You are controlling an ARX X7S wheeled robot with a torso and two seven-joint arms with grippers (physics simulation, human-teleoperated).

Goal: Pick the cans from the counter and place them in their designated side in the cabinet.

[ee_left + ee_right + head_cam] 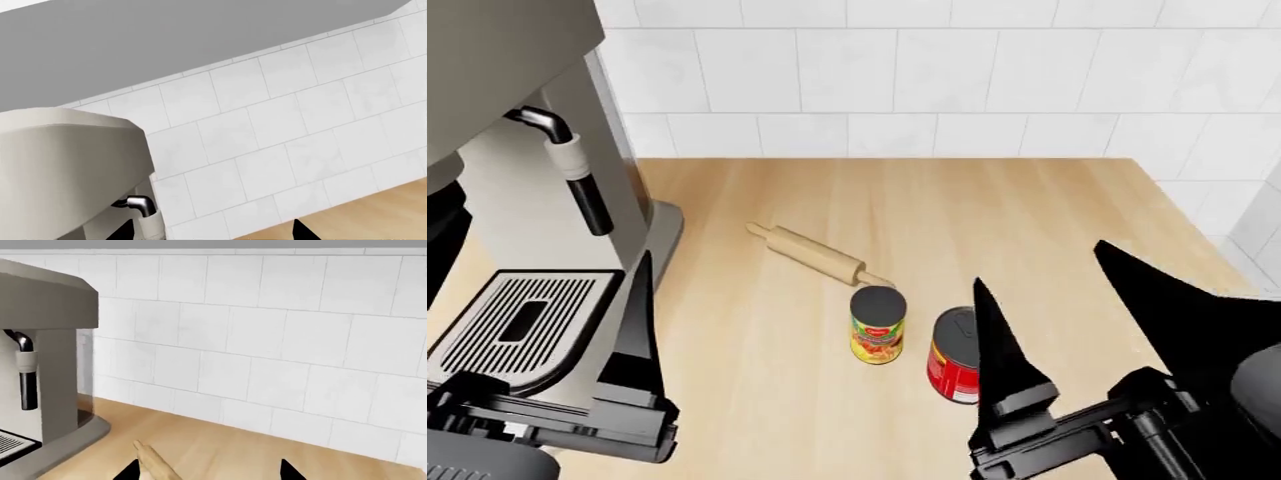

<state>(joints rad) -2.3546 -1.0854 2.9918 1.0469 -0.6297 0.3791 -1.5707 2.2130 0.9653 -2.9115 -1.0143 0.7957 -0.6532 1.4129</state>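
Where woodgrain counter (pixel 988 210) spreads, cylindrical cans (pixel 878 326) upright beside rolling pin (pixel 814 254).

In the head view we find the red can (pixel 953 368) partly covered by a finger of the right gripper (pixel 1065 300), so its label is unreadable to us. The left gripper (pixel 641 330) shows both fingers, one of them at the left edge. The coffee machine (pixel 521 200) runs off the top and left edges. In the right wrist view the rolling pin (pixel 152 463) is cut by the lower edge, and both fingertips barely peek in.
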